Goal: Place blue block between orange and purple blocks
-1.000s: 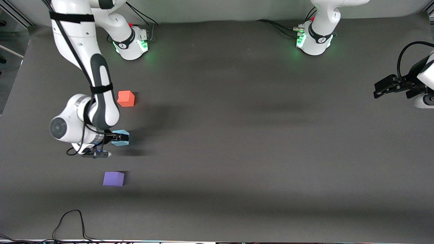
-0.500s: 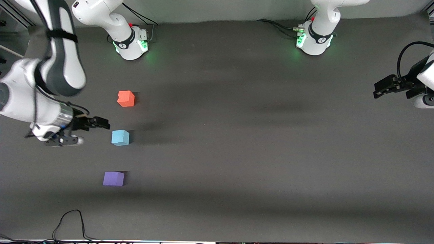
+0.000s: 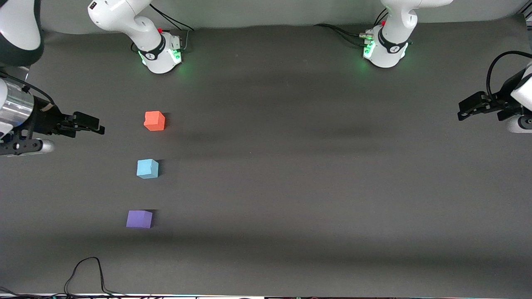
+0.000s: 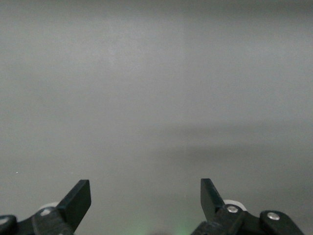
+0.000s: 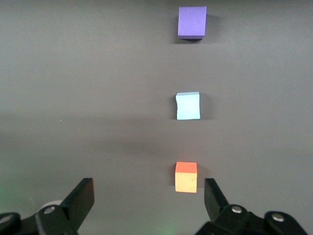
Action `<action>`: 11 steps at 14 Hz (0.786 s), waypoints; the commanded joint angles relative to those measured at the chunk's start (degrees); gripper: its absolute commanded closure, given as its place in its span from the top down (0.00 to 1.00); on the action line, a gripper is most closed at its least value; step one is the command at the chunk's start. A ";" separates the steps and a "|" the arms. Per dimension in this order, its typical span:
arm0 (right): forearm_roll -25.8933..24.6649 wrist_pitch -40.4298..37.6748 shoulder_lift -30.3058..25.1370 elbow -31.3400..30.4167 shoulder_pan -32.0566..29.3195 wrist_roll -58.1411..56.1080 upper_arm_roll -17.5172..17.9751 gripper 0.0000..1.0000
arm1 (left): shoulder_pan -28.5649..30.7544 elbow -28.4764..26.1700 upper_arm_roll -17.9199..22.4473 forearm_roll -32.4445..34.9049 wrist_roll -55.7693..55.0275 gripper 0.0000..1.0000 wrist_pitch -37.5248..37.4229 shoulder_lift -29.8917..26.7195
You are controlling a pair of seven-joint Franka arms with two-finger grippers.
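- The blue block [image 3: 147,168] is sitting free between the orange block [image 3: 154,121] and the purple block [image 3: 139,219].
- The right hand [image 3: 85,123] is hanging wide open and empty high above the table, rising clear of the row.
- The left hand [image 3: 471,107] is waiting wide open and empty at its end of the table [image 3: 316,174].

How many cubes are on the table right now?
3, in a row toward the right arm's end: the orange block farthest from the front camera, the blue block in the middle, the purple block nearest. None seems hidden.

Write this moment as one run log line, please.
blue block: between orange block and purple block | right gripper: open | left gripper: open
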 commanded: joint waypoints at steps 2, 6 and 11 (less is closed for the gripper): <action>-5.68 -2.75 -3.64 -0.62 -16.57 1.83 18.79 1.00 | -0.02 -0.34 -0.08 -0.54 -0.19 1.00 0.49 -0.34; -6.49 -1.45 -9.26 -6.40 -37.61 3.33 40.98 0.99 | -0.02 -0.34 -0.08 -0.45 -0.19 1.00 0.49 -0.43; -6.49 3.92 -15.96 -14.59 -40.55 3.41 44.27 0.99 | -0.20 -0.34 -0.08 -0.45 -0.37 1.00 0.49 -0.43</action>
